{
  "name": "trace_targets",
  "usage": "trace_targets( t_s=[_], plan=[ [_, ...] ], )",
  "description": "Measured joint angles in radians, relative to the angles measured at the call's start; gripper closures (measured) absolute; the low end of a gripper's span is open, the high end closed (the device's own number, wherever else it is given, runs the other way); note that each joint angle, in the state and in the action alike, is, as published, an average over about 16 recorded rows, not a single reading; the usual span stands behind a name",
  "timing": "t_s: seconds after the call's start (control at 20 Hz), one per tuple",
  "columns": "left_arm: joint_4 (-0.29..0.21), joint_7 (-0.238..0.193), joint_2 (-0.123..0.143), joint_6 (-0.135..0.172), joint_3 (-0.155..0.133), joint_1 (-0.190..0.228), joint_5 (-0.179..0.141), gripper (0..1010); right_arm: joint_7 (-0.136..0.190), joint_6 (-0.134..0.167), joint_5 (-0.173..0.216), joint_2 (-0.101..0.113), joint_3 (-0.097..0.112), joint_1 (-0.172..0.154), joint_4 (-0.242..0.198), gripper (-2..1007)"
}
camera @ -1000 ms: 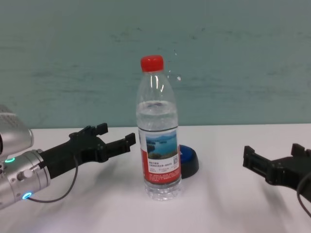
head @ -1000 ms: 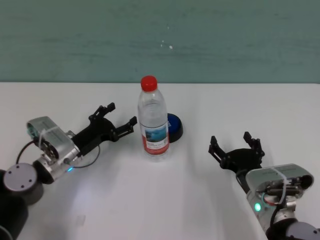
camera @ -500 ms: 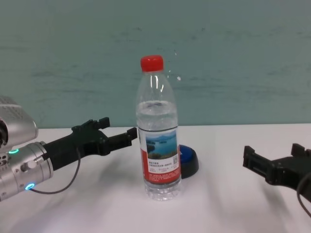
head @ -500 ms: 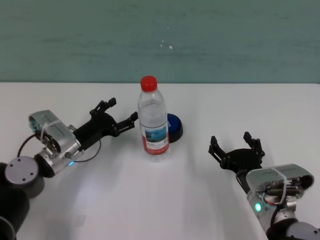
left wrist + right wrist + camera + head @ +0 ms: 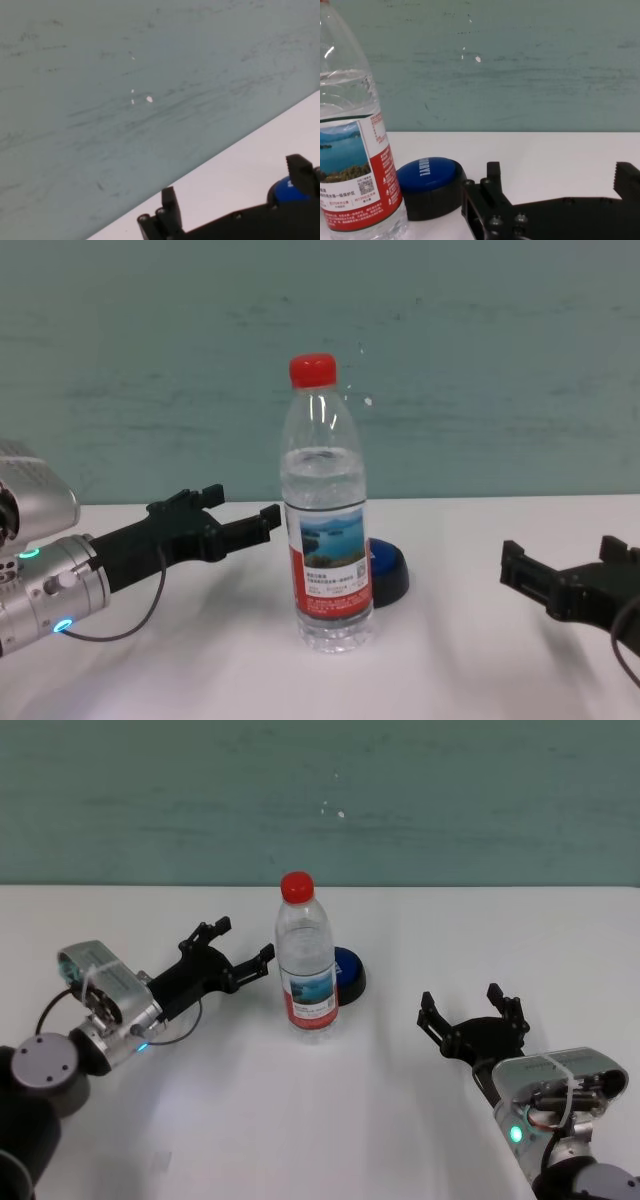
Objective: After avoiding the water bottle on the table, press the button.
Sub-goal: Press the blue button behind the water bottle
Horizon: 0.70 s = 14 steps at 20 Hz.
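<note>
The water bottle [image 5: 306,964], clear with a red cap and a lake label, stands upright mid-table; it also shows in the chest view [image 5: 326,510] and the right wrist view [image 5: 355,145]. The blue button [image 5: 347,970] on its black base sits just behind and right of the bottle, partly hidden by it [image 5: 387,568], and is plain in the right wrist view [image 5: 429,172]. My left gripper [image 5: 237,947] is open and empty, raised left of the bottle, with one fingertip close to it [image 5: 240,514]. My right gripper [image 5: 470,1006] is open and empty, parked at the right [image 5: 565,562].
The white table [image 5: 330,1120] runs back to a teal wall [image 5: 320,800]. In the left wrist view a sliver of the button [image 5: 290,184] shows past the left gripper's fingers [image 5: 167,205].
My left gripper has barely moved, its tip still close to the bottle's left side. The bottle, the button and my right arm have not moved.
</note>
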Motion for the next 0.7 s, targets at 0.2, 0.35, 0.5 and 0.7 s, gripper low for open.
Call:
trace_targets(
  t_s=[0.2, 0.35, 0.5, 0.7],
  plan=[
    [0.020, -0.002, -0.006, -0.004, -0.002, -0.012, 0.002, 10, 0.000, 0.000, 0.000, 0.000, 0.000, 0.000, 0.000, 1],
    [0.042, -0.004, -0.012, -0.010, -0.004, -0.026, 0.005, 10, 0.000, 0.000, 0.000, 0.000, 0.000, 0.000, 0.000, 1],
    [0.072, -0.007, -0.019, -0.021, -0.005, -0.044, 0.009, 10, 0.000, 0.000, 0.000, 0.000, 0.000, 0.000, 0.000, 1],
    [0.123, -0.013, -0.031, -0.039, -0.009, -0.074, 0.015, 10, 0.000, 0.000, 0.000, 0.000, 0.000, 0.000, 0.000, 1]
  ],
)
